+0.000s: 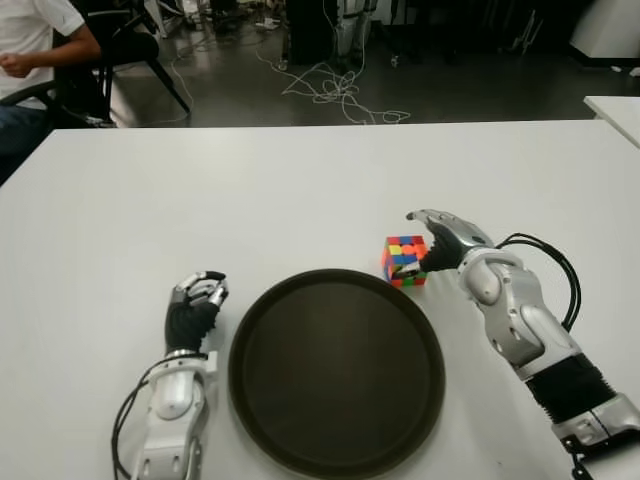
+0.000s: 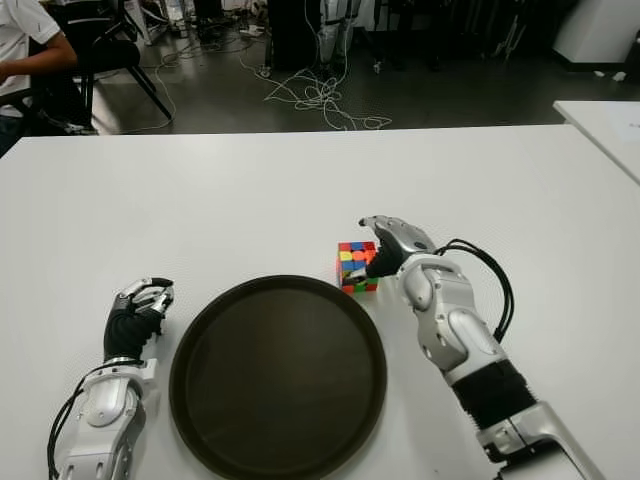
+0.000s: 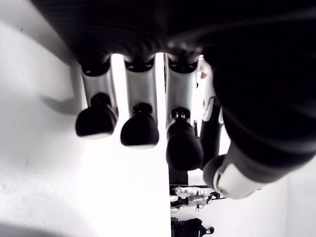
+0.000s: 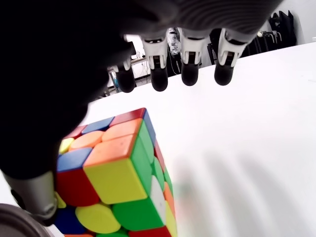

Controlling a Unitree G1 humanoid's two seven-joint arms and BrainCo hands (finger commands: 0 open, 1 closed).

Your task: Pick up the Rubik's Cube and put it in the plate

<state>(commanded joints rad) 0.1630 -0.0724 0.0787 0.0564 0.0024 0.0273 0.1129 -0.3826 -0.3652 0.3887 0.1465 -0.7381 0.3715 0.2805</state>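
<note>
Nearest the camera, at the near-left of the white table (image 1: 300, 180), the left hand (image 1: 195, 305) shows beside the plate's left rim with its fingers curled and nothing in them; it takes no part in this step. Right of it sits the dark round plate (image 1: 336, 372), with nothing on it. Just past the plate's far-right rim the Rubik's Cube (image 1: 404, 260) stands on the table, not yet lifted. Further right, the right hand (image 1: 440, 240) is over and against the cube's right side: its fingers (image 4: 190, 74) are stretched out above the cube and hold nothing yet, while the thumb shows low at the cube's near corner. The step in hand looks to be the grasp. To do it well, the hand should probably drop a little so the fingers clear the far face, then close squarely on opposite faces rather than on a corner, so the cube does not twist or skid toward the plate's rim before the short carry left.
</note>
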